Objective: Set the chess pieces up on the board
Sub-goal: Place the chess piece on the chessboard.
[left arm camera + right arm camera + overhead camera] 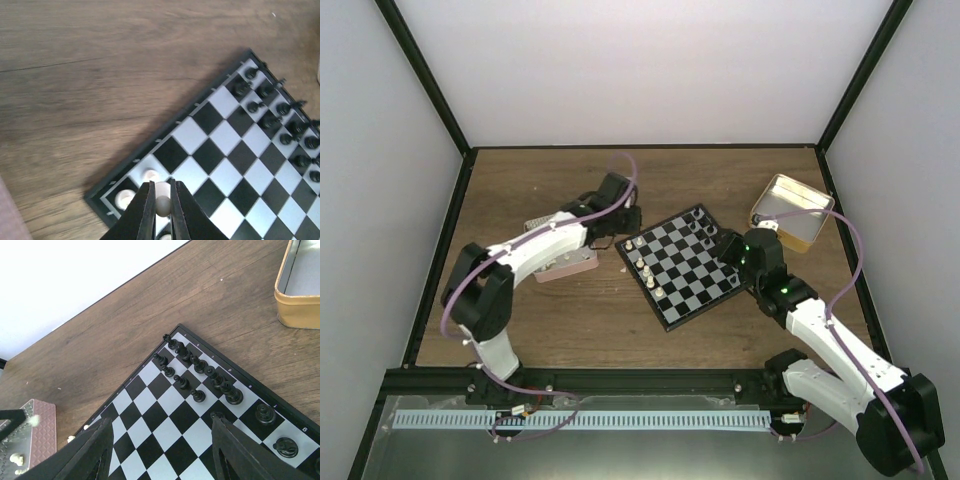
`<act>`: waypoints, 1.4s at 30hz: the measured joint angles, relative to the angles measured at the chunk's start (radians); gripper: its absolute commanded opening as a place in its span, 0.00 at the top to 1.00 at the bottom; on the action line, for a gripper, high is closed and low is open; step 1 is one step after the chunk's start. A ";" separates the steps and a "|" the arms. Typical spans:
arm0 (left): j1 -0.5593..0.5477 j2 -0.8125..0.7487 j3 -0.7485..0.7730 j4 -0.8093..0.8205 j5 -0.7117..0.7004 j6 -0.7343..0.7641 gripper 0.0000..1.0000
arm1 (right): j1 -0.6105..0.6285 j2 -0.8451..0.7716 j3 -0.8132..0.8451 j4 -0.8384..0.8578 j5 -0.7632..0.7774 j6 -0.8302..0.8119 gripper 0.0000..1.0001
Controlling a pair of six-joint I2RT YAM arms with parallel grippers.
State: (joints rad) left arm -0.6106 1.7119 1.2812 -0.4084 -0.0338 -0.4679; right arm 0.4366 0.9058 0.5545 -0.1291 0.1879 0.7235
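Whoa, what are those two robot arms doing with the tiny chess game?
They are setting up the chess pieces. The left gripper is pinching a white chess piece at one corner of the board, where a few white pieces already stand. The right gripper hangs open over the far side, where the black pieces are lined up in rows. Most of the white side is not filled in yet.

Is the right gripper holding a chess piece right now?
No. In the right wrist view the right gripper has its fingers spread wide above the board, with nothing between them.
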 measured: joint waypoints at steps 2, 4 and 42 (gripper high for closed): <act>-0.048 0.051 0.057 -0.026 -0.014 0.027 0.90 | 0.000 0.000 0.000 0.000 0.000 0.000 0.44; -0.091 0.103 0.105 -0.053 -0.023 0.051 0.90 | 0.000 0.000 0.000 0.000 0.000 0.000 0.45; -0.145 0.310 0.191 -0.182 -0.074 0.132 0.71 | 0.000 0.000 -0.002 0.001 -0.001 0.000 0.44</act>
State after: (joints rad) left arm -0.7555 2.0216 1.4719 -0.5903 -0.1078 -0.3359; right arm 0.4366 0.9062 0.5522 -0.1284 0.1871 0.7231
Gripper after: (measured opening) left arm 0.283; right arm 0.557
